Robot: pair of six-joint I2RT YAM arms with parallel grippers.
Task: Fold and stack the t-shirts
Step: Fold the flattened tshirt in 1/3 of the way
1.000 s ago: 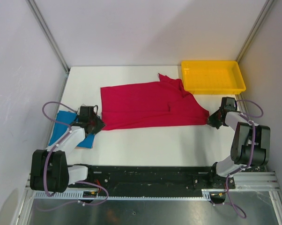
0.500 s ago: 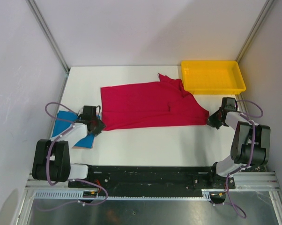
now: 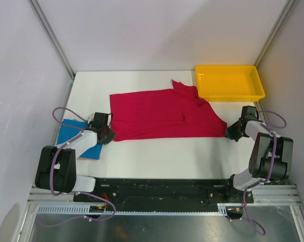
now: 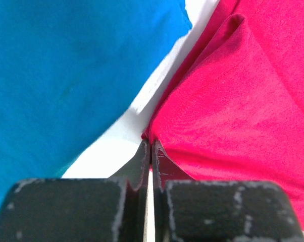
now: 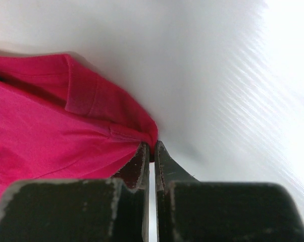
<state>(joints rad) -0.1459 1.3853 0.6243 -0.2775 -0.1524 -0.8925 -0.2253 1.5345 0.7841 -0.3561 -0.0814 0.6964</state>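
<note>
- Since both end effectors are clamped on the red t-shirt (image 3: 162,113), I'd call this the very start of a pull toward the desk's near edge: corners grabbed, nothing lifted yet as far as I can tell.
- Left end effector (image 3: 107,135) is pinched shut on the near left corner of the red cloth.
- Right end effector (image 3: 232,132) is closed tight on the near right corner, and its wrist view shows the fabric bunched into a little peak right at the tips.
- The red t-shirt is spread wide across the middle of the desk (image 3: 157,151). It's mostly flat, with a rumpled bit at its far right end.
- The blue t-shirt (image 3: 68,133) lies at the near left, partly under the left arm, with a thin strip of bare desk between it and the red one. It looks like a folded rectangle on top of another, so my guess is more than 1 shirt is done.
- Next move, I reckon: both arms drag the red t-shirt along the desk toward its near edge, keeping the cloth taut between the 2 grips so it doesn't sag or crease. The left one should steer clear of the blue t-shirt, since it's really close.
- The yellow tray (image 3: 228,67) sits at the far right corner, with nothing in it that I can see. The red cloth's far right tip comes near it, but I can't tell if they touch.
</note>
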